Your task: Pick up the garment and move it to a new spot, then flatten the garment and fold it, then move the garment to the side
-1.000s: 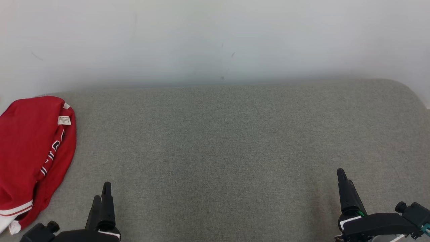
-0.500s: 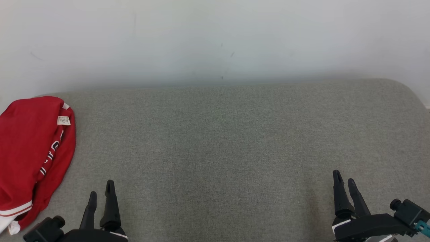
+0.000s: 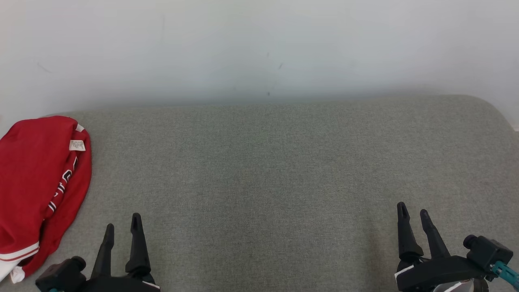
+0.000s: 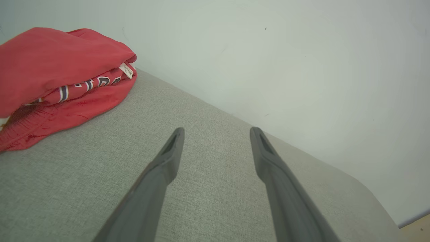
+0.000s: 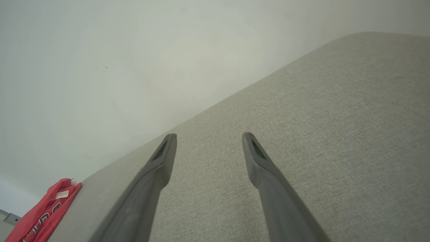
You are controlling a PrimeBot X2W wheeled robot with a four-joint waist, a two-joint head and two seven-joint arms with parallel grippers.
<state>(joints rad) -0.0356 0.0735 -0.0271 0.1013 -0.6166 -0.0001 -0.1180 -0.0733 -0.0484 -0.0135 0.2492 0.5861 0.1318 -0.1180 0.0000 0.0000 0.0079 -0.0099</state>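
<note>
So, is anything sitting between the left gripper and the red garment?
Nothing visible. Bare grey upholstery lies between the open left gripper and the red garment bunched at the left edge.

Head looks down; wrists, seemingly low, share garment (image 3: 34,174).

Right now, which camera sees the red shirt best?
The left wrist view. The red shirt is close and big there, with its letters and white tag clear. The head view shows it from above at the left edge, partly cut off. The right wrist view shows it small in the bottom left corner.
</note>
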